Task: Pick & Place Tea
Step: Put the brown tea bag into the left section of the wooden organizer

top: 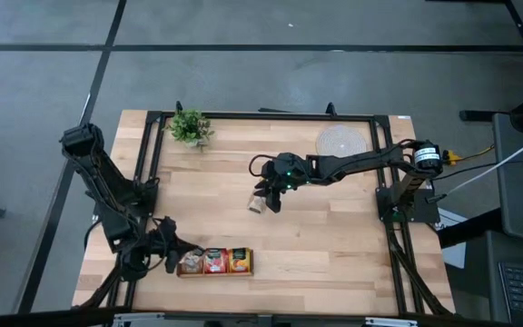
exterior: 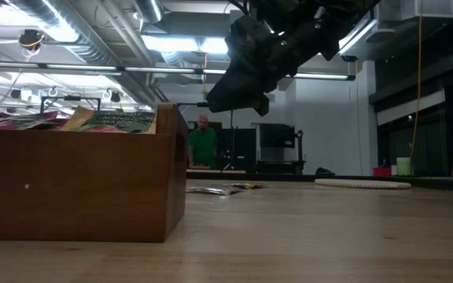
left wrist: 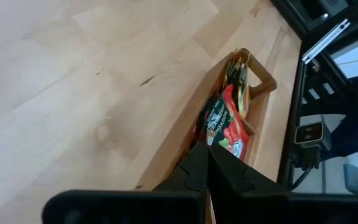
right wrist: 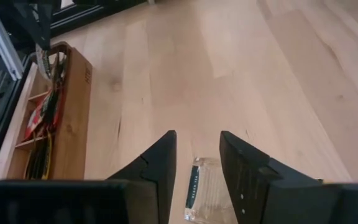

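Observation:
A pale tea sachet (right wrist: 206, 198) lies flat on the wooden table near its middle (top: 257, 205). My right gripper (right wrist: 197, 140) hangs open above it, one finger on either side, clear of the table in the low view (exterior: 238, 98). The long wooden tray (top: 216, 262) stands near the front left edge and holds pale, red and yellow sachets (top: 214, 262). My left gripper (left wrist: 208, 152) is shut on another pale sachet, over the tray's left compartment.
A round woven mat (top: 341, 142) lies at the far right of the table and a small green plant (top: 189, 127) at the far left. A black frame (top: 261, 116) rims the table. In the room beyond stands a person (exterior: 203, 141).

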